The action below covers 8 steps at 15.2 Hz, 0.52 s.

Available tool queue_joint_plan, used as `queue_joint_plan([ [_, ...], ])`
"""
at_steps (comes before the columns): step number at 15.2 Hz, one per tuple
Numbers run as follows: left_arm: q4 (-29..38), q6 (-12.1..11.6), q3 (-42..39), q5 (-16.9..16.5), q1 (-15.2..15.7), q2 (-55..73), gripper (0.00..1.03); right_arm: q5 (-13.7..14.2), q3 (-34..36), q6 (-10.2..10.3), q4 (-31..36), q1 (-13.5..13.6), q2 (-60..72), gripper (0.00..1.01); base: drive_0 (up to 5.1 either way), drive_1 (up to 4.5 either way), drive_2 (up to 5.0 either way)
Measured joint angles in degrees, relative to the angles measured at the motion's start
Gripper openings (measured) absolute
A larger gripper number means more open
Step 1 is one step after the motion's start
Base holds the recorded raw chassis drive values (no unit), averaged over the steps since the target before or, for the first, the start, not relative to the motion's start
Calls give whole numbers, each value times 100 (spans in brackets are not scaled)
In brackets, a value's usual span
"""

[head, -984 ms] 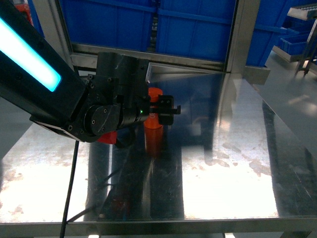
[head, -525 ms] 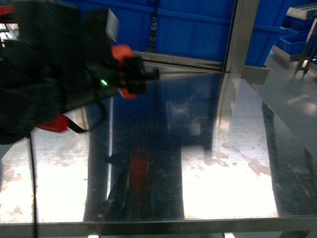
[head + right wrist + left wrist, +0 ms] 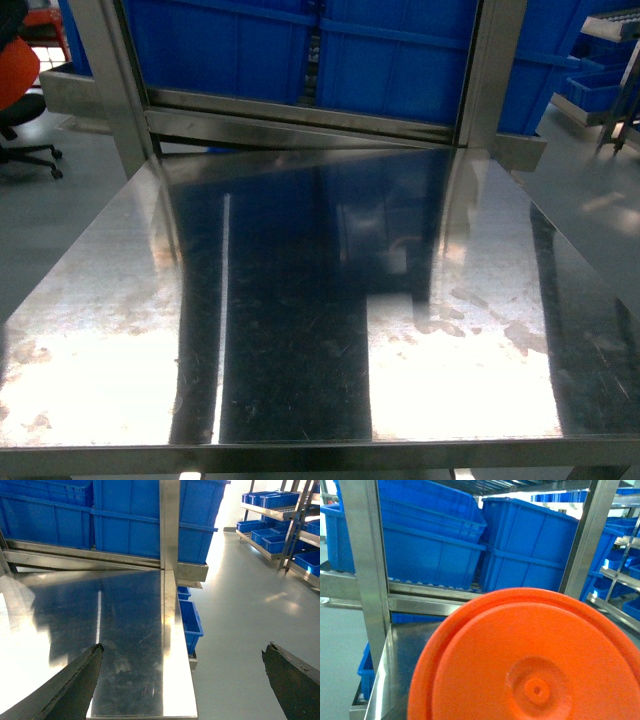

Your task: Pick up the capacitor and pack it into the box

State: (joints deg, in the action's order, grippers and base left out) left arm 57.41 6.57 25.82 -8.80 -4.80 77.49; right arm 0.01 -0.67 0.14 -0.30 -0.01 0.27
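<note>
Filling the left wrist view, the capacitor [image 3: 530,665] sits right against the left claw, grip unclear; the right claw [image 3: 182,680] hangs released; no box shows.

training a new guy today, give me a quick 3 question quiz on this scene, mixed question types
1. True or false: in the head view, the steel table has a cardboard carton standing on it.
2. Multiple choice: what fills most of the left wrist view? A) a green bottle B) a round orange piece seen very close C) a white lid
3. Short answer: in the right wrist view, how do the right gripper fingers stand, and what colour are the bins behind the table?

Key: 1 false; 2 B; 3 wide apart with nothing between them, blue.
</note>
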Motion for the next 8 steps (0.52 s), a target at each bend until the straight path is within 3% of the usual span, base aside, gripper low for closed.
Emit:
queue_joint_plan([
  [1,-103,33,-9,-4,-7,105,44,2,0,0,0,0,0,98,0,0,0],
  [2,-640,-199,-96,769,-133,-55,44,2,0,2,0,0,0,98,0,0,0],
  [3,-634,-413,-507,1290,-116,-439,44,2,0,2,0,0,0,98,0,0,0],
  [7,-688,-555,-1309,1276,96,-1303,44,2,0,0,0,0,0,98,0,0,0],
  [8,-769,-557,-1471,988,256,-1528,44,0,0,0,0,0,0,98,0,0,0],
])
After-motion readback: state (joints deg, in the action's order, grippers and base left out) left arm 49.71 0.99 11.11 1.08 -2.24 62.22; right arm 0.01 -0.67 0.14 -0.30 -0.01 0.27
